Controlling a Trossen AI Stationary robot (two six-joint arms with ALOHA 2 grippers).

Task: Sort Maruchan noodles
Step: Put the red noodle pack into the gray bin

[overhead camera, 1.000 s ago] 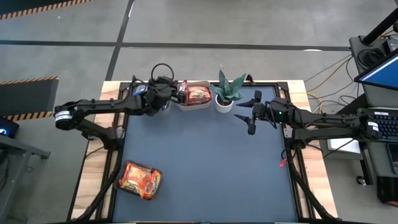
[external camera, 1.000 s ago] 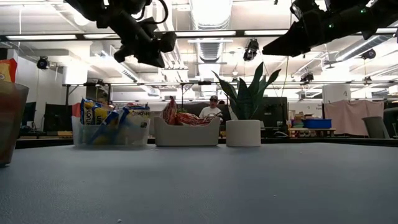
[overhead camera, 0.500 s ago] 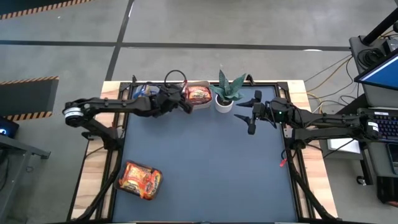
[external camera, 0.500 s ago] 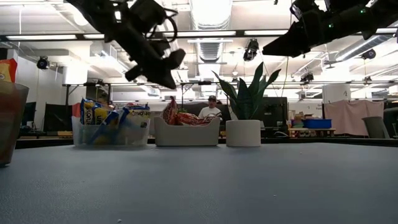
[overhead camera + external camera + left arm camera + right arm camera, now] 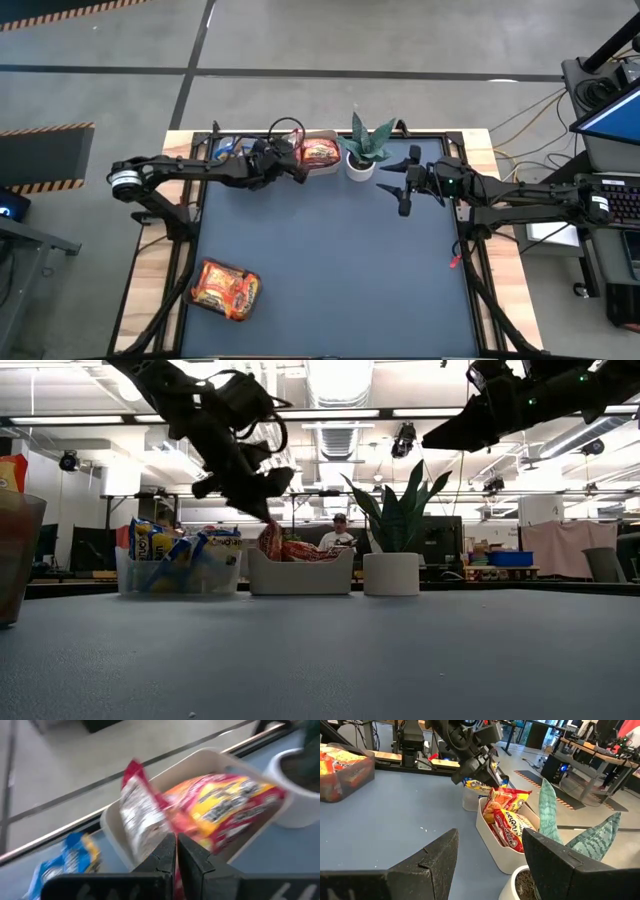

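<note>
A white tub [image 5: 326,167] at the table's far edge holds dark red-and-white Maruchan packets [image 5: 225,810]. One packet [image 5: 140,815] stands upright at the tub's left end. My left gripper [image 5: 296,168] is shut and slants down at that packet's top; it also shows in the low view [image 5: 264,510]. A clear tub of blue-yellow packets [image 5: 178,560] stands left of the white tub. A tub of orange-yellow packets [image 5: 226,288] sits near the front left. My right gripper [image 5: 403,186] hovers open and empty right of the plant. My left gripper has its shut fingertips [image 5: 176,851] at the top edge of the upright red-and-white packet [image 5: 269,532], slanting down from the table's left. The packet stands in the tub. Whether the fingertips touch it, I cannot tell.
A potted green plant [image 5: 366,150] in a white pot stands right of the white tub, between my two grippers. The dark grey pad [image 5: 330,260] covers the table's middle. A person [image 5: 343,536] sits in the room far behind the table.
My left gripper has barely moved sideways, staying by the white tub. It has tipped nose-down and come down to the upright red-and-white packet.
</note>
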